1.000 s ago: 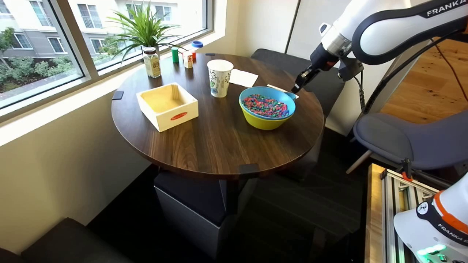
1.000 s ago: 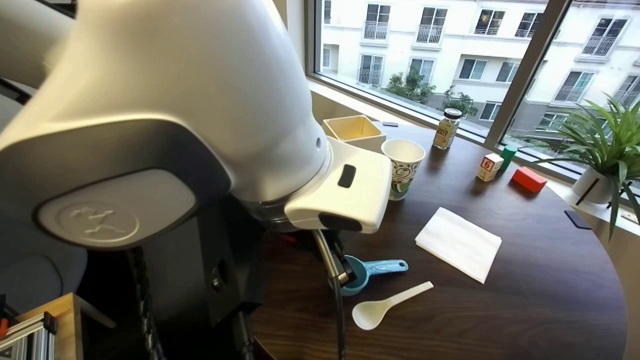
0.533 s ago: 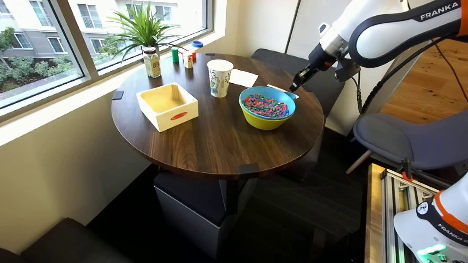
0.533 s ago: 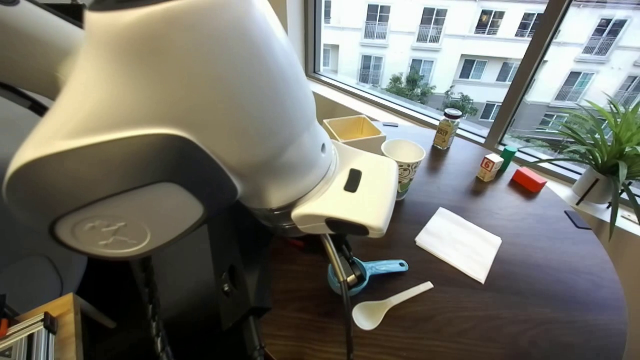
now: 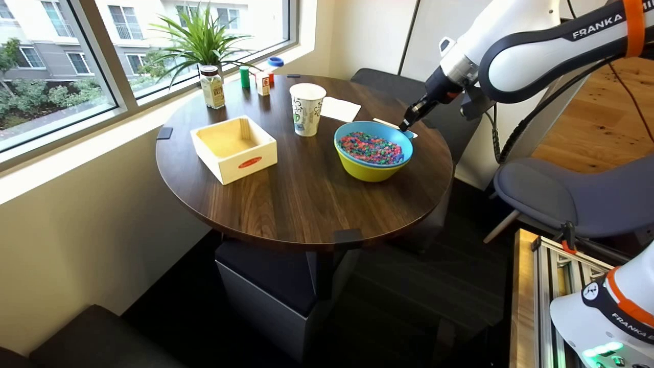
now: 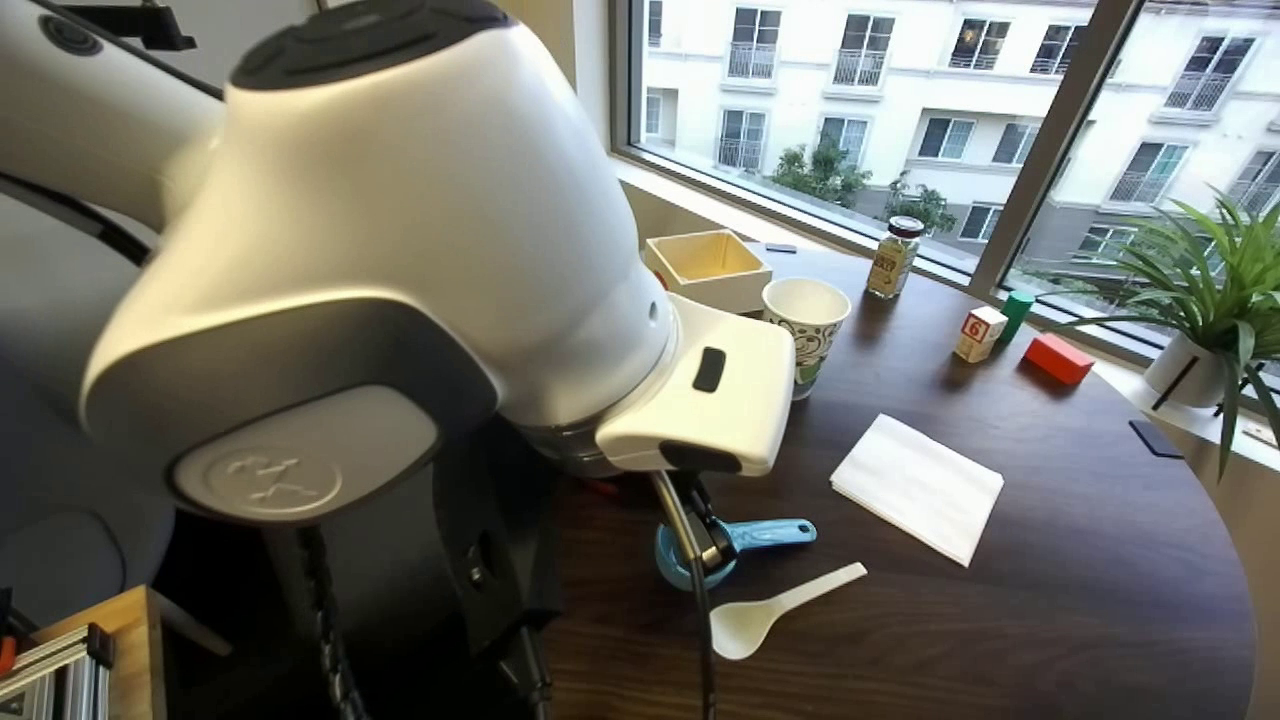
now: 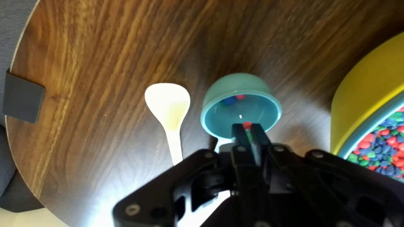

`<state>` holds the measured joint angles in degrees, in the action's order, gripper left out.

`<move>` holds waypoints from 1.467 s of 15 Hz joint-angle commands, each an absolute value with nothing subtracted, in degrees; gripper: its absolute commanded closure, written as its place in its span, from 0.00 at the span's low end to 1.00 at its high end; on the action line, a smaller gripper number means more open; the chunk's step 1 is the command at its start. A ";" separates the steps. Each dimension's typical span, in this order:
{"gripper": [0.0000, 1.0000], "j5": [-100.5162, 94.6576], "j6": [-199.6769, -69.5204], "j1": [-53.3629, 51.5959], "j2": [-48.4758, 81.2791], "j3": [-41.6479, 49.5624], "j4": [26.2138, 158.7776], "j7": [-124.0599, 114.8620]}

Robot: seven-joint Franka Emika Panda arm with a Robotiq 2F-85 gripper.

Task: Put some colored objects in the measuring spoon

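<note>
The colored objects are a heap of tiny red, blue and green pieces in a blue bowl nested in a yellow bowl; they also show in the wrist view. The measuring spoon is a blue round scoop with a short handle, lying on the table. A few blue and red pieces lie inside it. My gripper is shut on a red piece and something green behind it. Its fingertips overlap the scoop's handle-side rim in the wrist view; their height above it is unclear.
A white spoon lies beside the scoop. The yellow bowl stands close on the other side. A paper cup, folded napkin, wooden box, jar and small blocks are farther off on the round table.
The gripper has moved a little, leftward toward the bowl in an exterior view, and stays over the scoop. The bowls, scoop and white spoon have not moved.
</note>
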<state>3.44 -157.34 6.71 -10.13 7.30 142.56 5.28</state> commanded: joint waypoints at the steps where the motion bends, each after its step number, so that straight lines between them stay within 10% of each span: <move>1: 0.60 3.84 -158.34 6.13 -9.28 7.52 142.58 5.41; 9: 0.01 0.66 -160.09 7.71 -10.39 7.18 141.74 3.54; 22: 0.00 0.15 -157.41 2.26 -17.87 4.17 138.81 4.87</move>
<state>0.27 -157.43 2.26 -17.90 4.17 138.85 5.03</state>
